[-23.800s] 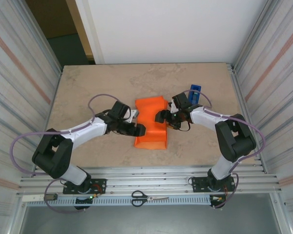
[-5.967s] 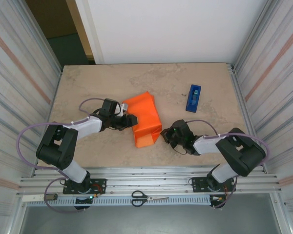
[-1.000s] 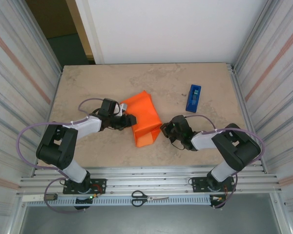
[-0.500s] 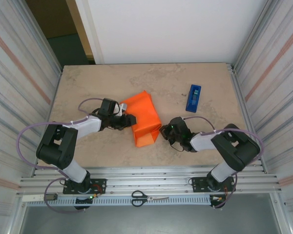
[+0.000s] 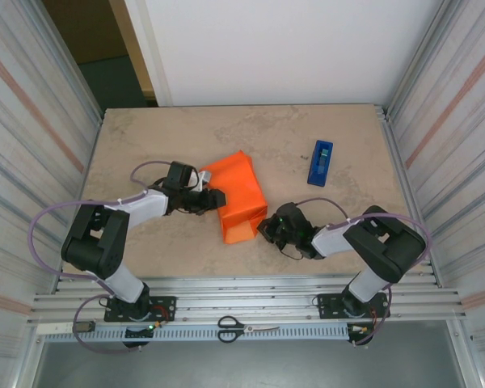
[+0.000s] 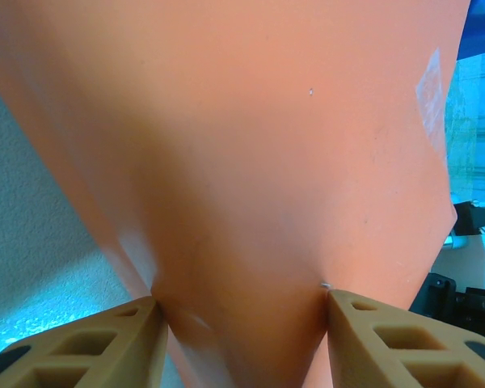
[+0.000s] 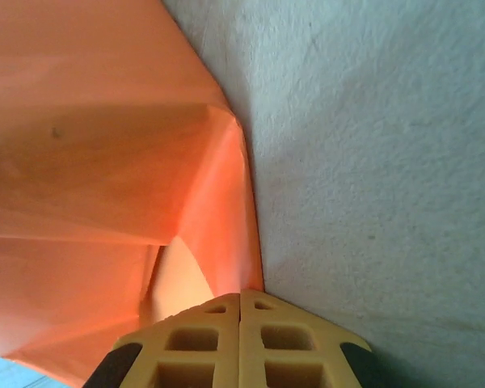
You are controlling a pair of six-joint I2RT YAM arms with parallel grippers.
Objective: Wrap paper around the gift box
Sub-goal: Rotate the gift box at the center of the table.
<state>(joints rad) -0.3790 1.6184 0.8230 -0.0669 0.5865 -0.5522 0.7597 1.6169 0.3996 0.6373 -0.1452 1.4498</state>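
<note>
The paper [image 5: 241,194] lies folded into a tilted bundle at the middle of the bench [image 5: 170,137], its narrow end toward the arms.

The left gripper [image 5: 214,200] comes in low from the left. Its jaws stand about half open and are closed on the bundle's left edge. In the left wrist view the orange fold fills the gap and touches both fingers [image 6: 89,347].

The right gripper [image 5: 264,229] sits at the bundle's near right corner. Its jaws are pressed fully together, with the tips against the bottom edge of a folded flap where it meets the bench. I cannot tell whether any paper is caught between them.

A blue tape dispenser [image 5: 321,162] lies well apart to the right, with bare bench between it and the bundle. Bare bench also runs along the far side and far left. Scissors [image 5: 246,327] rest on the near rail between the arm bases.
</note>
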